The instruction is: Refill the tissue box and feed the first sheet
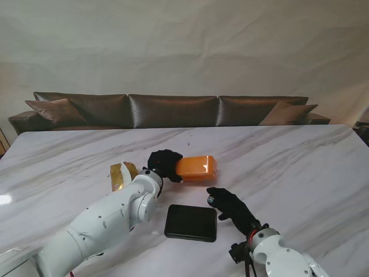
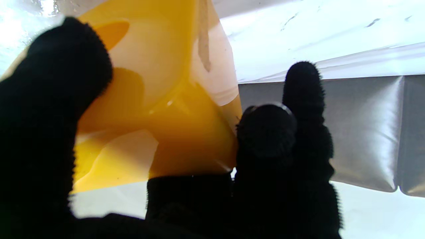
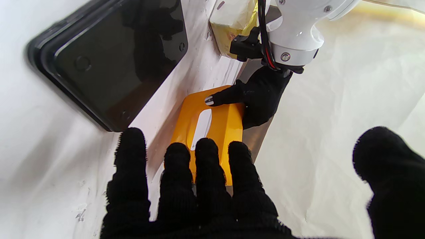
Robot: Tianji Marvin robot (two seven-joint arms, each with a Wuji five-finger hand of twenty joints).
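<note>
White marble desk (image 1: 277, 156) with grey veining, seen from the stand. Black rectangular tray (image 1: 191, 222) lying flat near the front edge, at centre. Crumpled yellow wrapper (image 1: 122, 174) resting left of centre, farther back. Orange tissue box (image 1: 196, 168) just right of the wrapper, beyond the tray; contact with the surface not discernible.

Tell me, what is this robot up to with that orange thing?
Its black-gloved left hand grips one end of the glossy orange tissue box on the white marble table. The right hand hovers open nearby, holding nothing. A flat black tray lies nearer to me, a yellowish packet beside the left arm.
</note>
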